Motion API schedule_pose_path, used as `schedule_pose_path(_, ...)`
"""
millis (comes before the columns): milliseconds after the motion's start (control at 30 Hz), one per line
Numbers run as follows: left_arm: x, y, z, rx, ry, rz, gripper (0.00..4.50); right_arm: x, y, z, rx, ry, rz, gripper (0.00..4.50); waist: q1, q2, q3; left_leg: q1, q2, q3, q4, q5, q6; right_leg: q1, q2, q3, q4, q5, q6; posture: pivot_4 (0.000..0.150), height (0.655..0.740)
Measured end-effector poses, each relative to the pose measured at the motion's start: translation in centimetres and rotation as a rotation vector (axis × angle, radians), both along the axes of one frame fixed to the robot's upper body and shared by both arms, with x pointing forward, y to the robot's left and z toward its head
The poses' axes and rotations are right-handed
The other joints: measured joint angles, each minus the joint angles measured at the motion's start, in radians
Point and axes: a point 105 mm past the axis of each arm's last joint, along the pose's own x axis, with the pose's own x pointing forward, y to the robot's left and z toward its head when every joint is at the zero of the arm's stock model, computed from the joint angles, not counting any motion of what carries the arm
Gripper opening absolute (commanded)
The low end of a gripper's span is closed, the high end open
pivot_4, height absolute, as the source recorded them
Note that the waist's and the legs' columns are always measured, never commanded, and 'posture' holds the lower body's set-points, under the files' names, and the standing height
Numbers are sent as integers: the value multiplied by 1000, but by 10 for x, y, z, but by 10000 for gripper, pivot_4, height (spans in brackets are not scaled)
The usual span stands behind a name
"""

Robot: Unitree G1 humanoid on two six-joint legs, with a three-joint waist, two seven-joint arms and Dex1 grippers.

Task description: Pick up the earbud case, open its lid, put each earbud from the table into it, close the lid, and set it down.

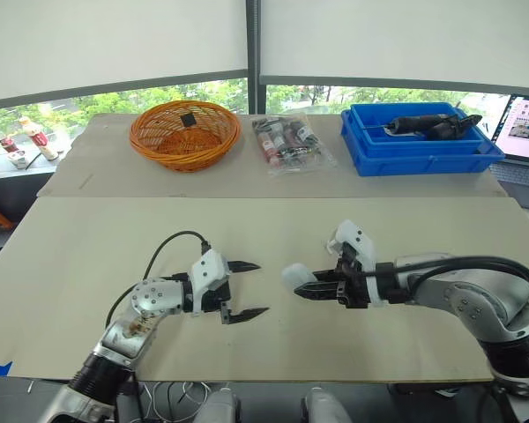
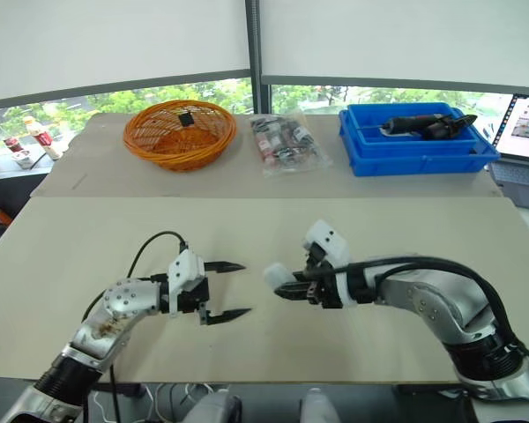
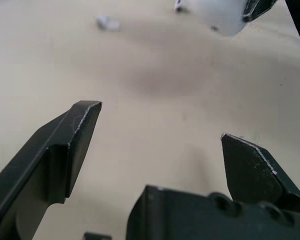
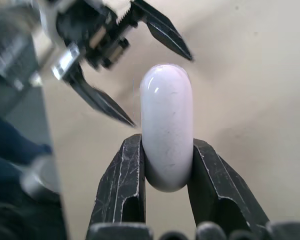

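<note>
My right gripper is shut on the white earbud case, holding it just above the beige table near the middle. In the right wrist view the case stands between the two black fingers with its lid shut. My left gripper is open and empty a short way to the case's left, its fingertips pointing at it. From the left wrist view the case hangs beyond the open fingers. A small pale blurred object lies on the table past it; I cannot tell whether it is an earbud.
At the back of the table stand an orange wicker basket, a clear bag of small packets and a blue bin holding a dark tool. A laptop sits at the far right.
</note>
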Motion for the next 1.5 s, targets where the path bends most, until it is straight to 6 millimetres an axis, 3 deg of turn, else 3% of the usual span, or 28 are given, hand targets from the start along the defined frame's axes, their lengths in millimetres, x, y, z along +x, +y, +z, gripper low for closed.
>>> schedule_pose_path(233,-10,-34,36,-64,140,-68,45000,-3,5,-6,-142,-172,191,7452,2,0,0,0,0,0,2,0,0,1,0,0,0,0,0,1500,7400)
schedule_pose_path(533,-13,-43,34,-16,147,-111,45000,0,7,-3,-169,-201,237,7452,6,0,0,0,1,0,2,0,0,1,1,1,0,0,0,1500,7400)
schedule_pose_path(633,-13,-45,34,-16,141,-115,36276,0,7,-3,-173,-205,240,7452,6,0,0,0,0,0,3,0,0,1,0,1,0,0,0,1500,7400)
schedule_pose_path(833,-12,-50,32,-33,135,-130,6178,-2,10,-2,-169,-208,254,7453,8,0,0,-1,0,0,4,0,0,1,0,1,0,0,0,1500,7400)
schedule_pose_path(1233,-14,-54,28,-40,104,-146,5642,-4,7,-4,-194,-188,268,7453,8,0,0,-1,0,0,5,0,0,1,0,1,1,0,0,1500,7400)
schedule_pose_path(1267,-15,-54,27,-43,100,-153,5642,-5,6,-3,-196,-183,274,18094,8,0,0,-1,0,0,5,0,0,1,0,1,1,0,0,1500,7400)
schedule_pose_path(1500,-12,-38,7,-68,152,-78,5641,-11,-18,5,-257,-167,265,42110,8,0,0,-1,0,0,5,0,0,1,0,1,1,0,0,1500,7400)
